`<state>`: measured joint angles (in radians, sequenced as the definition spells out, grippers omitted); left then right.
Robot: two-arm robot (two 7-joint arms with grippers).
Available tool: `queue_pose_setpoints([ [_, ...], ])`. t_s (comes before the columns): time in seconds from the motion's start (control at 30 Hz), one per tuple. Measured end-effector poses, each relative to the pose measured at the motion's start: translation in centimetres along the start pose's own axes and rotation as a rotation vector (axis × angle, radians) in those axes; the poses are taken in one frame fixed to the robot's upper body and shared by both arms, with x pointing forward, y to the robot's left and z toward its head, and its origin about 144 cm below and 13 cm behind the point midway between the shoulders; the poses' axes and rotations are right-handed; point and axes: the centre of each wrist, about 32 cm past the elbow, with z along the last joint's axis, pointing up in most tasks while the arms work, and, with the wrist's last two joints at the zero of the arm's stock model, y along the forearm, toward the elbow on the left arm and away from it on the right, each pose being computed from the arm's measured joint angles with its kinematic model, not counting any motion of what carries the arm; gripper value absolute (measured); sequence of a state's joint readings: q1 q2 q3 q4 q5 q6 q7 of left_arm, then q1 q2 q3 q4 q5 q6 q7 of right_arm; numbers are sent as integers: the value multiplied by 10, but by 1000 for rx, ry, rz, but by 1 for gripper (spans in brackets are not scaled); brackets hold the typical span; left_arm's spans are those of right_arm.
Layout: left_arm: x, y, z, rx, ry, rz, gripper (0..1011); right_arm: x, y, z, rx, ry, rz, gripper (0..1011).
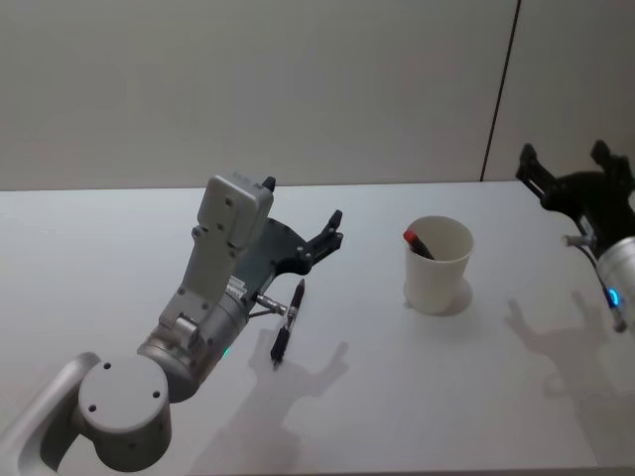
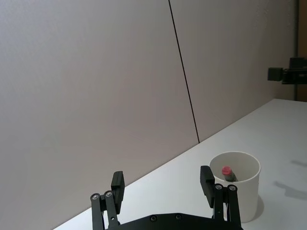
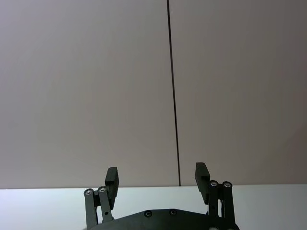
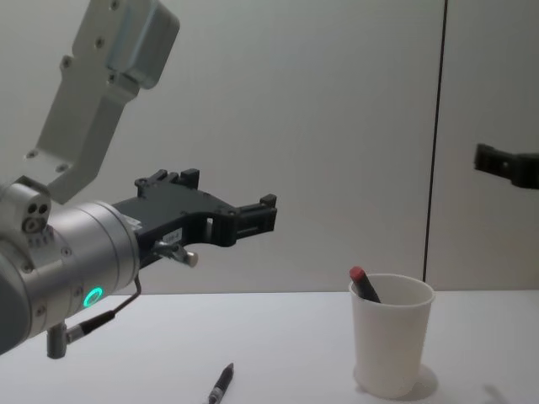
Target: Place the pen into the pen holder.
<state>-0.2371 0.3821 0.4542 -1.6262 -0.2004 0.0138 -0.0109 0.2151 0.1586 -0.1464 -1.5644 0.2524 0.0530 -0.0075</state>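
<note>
A white table [image 1: 99, 248] carries the scene, bare apart from one cup and one loose pen.

The left gripper [image 2: 162, 187] hangs well above the table, left of centre, over the far end of the pen. Its fingers stand wide apart and hold nothing. The right gripper [image 1: 564, 164] is moving, high at the table's right edge, its jaws likewise spread and empty.

The pen holder [image 1: 437, 283], a white paper cup, stands upright right of centre and nearer the far edge than the near one. It is probably light enough to tip or skid if knocked at the rim.

The pen [image 1: 289, 322] lies flat on the table left of centre, well apart from the cup and below the left gripper. It looks slim, stiff and light. Its smooth round barrel is likely to roll or slip if pinched off-centre, so the middle of the barrel, taken across its width, seems the best grip. Its long axis runs roughly from near edge to far edge, with the far end leaning slightly toward the cup. The far end looks narrower and may be the tip, though that cannot be confirmed.

A red-capped pen [image 1: 415, 241] already leans inside the cup against its left wall, cap up.
</note>
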Motion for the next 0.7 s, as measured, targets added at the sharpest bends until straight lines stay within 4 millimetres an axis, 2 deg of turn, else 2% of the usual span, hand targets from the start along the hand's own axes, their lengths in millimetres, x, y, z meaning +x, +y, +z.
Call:
queue_pose_setpoints([
  [0.33, 0, 0, 0, 0, 0, 0, 1004, 7, -20, 4, -31, -6, -14, 1001],
  [0.7, 0, 0, 0, 6, 2, -3, 1004, 10, -29, 6, -44, -10, -19, 1002],
])
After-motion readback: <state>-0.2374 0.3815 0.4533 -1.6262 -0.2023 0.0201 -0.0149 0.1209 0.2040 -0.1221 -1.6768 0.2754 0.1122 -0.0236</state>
